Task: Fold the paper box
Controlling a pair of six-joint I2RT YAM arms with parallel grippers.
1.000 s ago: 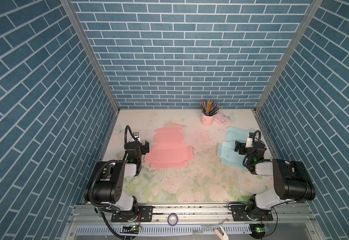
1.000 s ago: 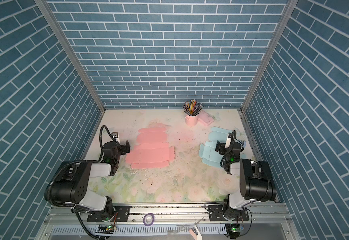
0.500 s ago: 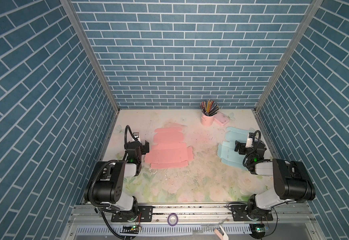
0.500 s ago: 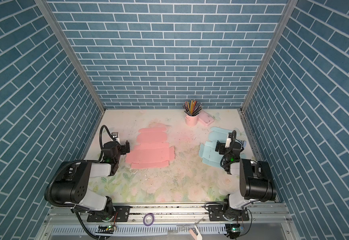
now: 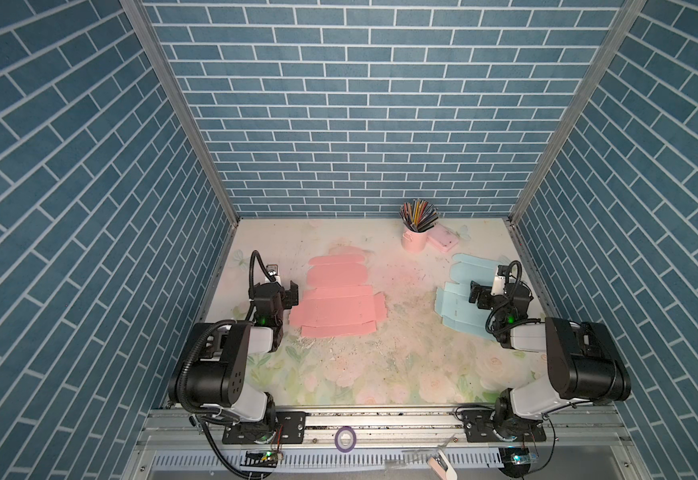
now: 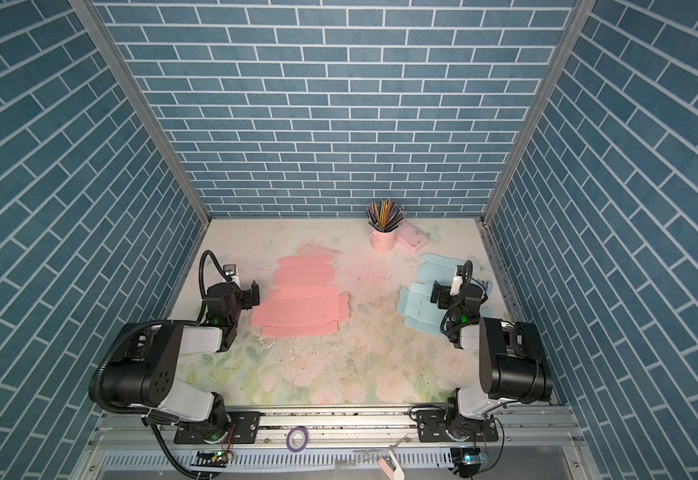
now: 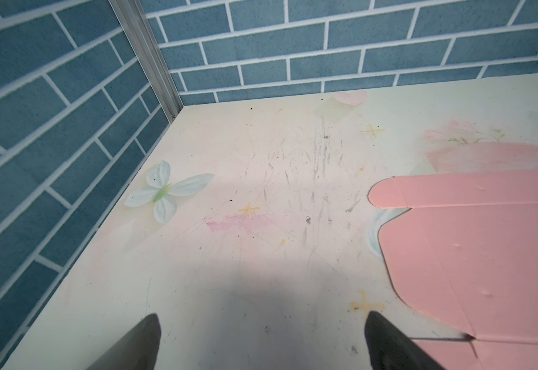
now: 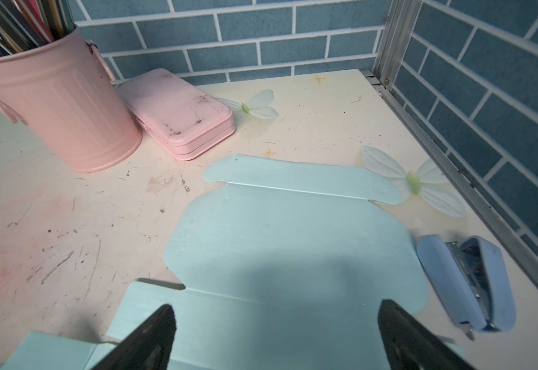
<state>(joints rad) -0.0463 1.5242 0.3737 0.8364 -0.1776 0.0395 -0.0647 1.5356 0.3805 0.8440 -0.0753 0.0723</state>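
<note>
Both tools gape empty. The flat pink box (image 5: 339, 307) lies on the table (image 5: 405, 345) just right of the left tool (image 5: 292, 292); the right tool (image 5: 475, 293) hangs over the flat blue box (image 5: 455, 305).

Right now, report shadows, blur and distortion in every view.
Left wrist view: the left gripper casts a soft shadow on the table; right wrist view: the right gripper shades the blue box sheet; both top views: even light, sharp, walls splayed by the wide lens.
</note>
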